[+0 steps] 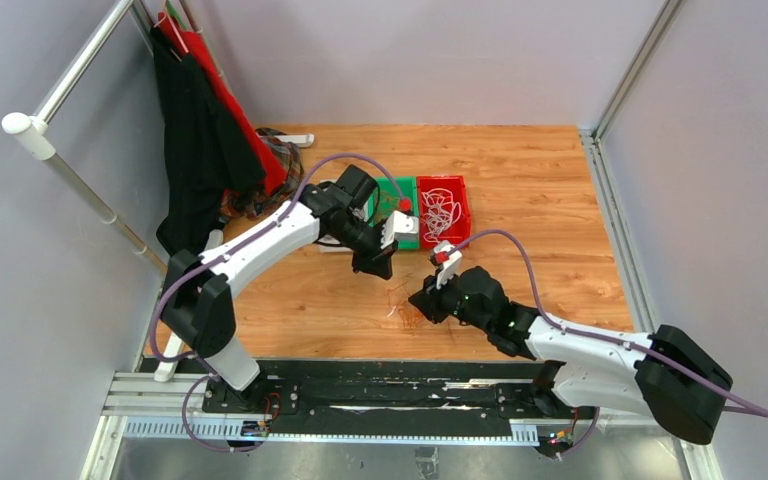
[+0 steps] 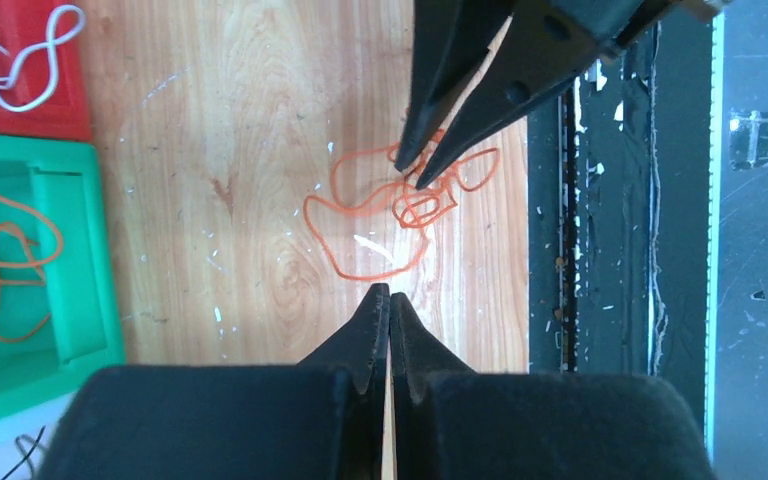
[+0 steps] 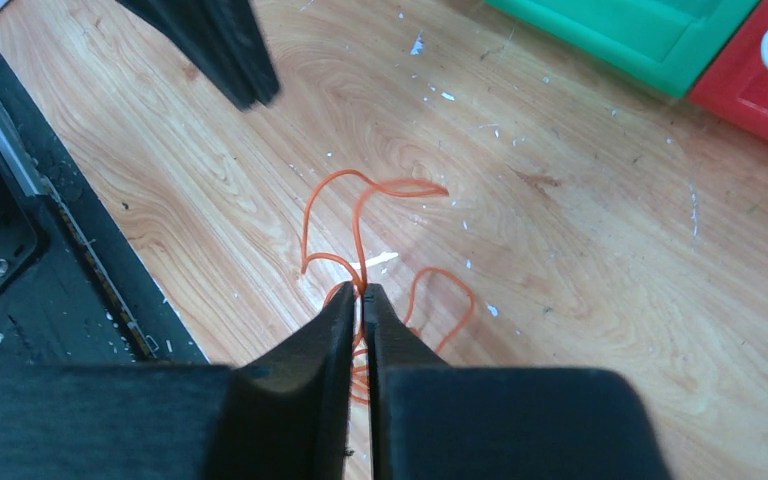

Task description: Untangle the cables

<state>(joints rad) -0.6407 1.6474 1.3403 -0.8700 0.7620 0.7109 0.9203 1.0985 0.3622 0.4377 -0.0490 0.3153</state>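
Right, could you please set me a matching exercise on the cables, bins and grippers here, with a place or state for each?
Things:
1. white cables
2. loose orange cable
3. left gripper
4. green bin

Place or state:
A. shut, with nothing seen in it
B. holds orange cables
C. in the red bin
D. on the table, pinched by the right gripper

Pairs: 1-C, 2-D, 3-A, 4-B.
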